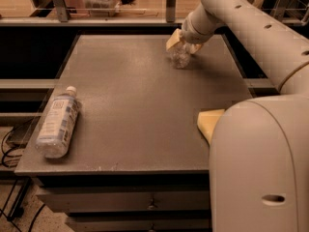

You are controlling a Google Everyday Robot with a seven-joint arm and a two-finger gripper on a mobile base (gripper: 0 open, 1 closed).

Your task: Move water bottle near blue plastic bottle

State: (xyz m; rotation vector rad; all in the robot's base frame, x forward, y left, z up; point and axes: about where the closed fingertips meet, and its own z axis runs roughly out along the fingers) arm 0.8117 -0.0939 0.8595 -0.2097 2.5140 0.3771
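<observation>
The water bottle point(179, 56), small, clear and wrinkly, is at the far right of the grey table point(140, 105). My gripper point(186, 45) is right over its top end and is closing around it. The blue plastic bottle point(58, 122), bluish with a white cap and a white-and-blue label, lies on its side at the table's near left edge, far from the water bottle.
A yellow sponge point(210, 122) lies at the table's right edge, partly hidden by my arm's white body point(260, 168). My gripper's yellow finger pad sits just behind the water bottle. Drawers run under the table front. A rail and shelf cross the back.
</observation>
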